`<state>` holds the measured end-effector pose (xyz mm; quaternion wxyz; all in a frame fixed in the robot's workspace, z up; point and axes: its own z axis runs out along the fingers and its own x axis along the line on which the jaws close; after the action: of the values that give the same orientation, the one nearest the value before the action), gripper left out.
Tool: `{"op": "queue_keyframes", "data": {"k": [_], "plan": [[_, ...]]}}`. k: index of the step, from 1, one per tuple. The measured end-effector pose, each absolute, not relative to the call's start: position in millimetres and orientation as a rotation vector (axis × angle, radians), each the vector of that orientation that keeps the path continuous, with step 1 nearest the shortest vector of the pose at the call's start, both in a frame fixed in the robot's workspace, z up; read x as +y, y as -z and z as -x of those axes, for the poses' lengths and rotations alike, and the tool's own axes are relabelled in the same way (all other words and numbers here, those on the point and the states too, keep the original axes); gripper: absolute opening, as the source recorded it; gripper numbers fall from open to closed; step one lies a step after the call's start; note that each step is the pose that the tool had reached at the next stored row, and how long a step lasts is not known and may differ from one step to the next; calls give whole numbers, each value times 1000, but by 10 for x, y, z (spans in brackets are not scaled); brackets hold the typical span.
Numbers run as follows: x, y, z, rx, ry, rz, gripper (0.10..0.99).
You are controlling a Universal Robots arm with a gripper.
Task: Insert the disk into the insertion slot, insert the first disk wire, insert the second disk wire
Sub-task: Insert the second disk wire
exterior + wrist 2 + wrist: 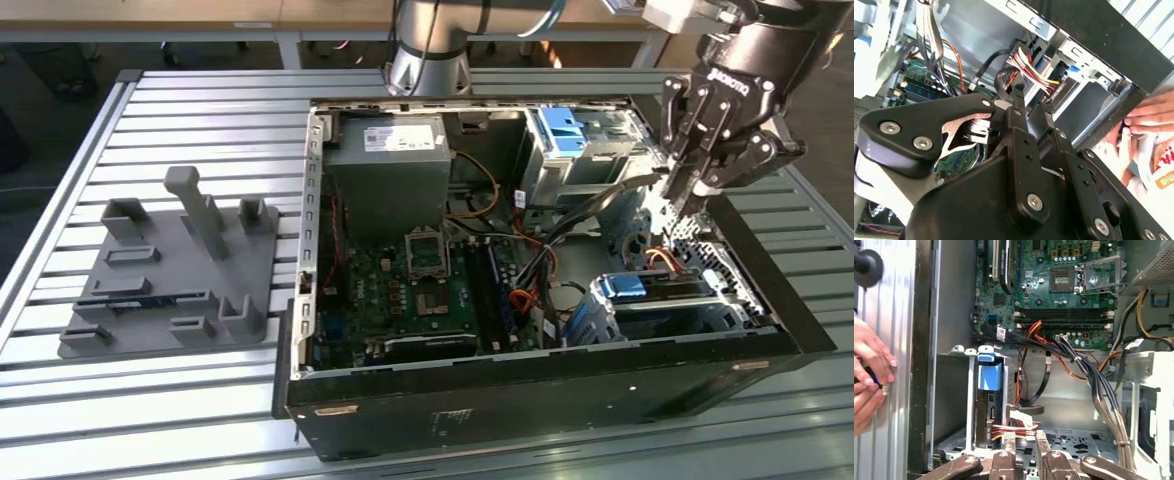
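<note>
The tool [1025, 437], part open above a red-yellow-black wire bundle [1030, 67] beside the seated light-blue-framed silver disk [990, 375], risked bending its plug if pushed in skewed.

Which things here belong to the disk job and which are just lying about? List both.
Job:
- silver hard drive with light-blue frame, seated in the silver sheet-metal drive cage
- red-yellow-black wire bundle
- black gripper beside that bundle

Lying about:
- grey plastic fixture tray
- grey boxy power supply
- taller cage of blue-fronted drives
- a person's hands
</note>
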<state>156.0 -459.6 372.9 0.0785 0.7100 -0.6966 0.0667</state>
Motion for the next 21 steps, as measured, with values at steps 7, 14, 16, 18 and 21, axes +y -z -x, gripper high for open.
{"op": "queue_keyframes", "data": {"k": [7, 14, 16, 18, 21], "plan": [[-4533, -3670, -1358, -2062, -258, -2099, 298], [-4511, -3595, -1248, -2059, -289, -2092, 298], [-4511, -3569, -1244, -2054, -297, -2088, 298], [-4504, -3550, -1243, -2048, -310, -2082, 298], [-4495, -3536, -1243, -2027, -345, -2060, 298]]}}
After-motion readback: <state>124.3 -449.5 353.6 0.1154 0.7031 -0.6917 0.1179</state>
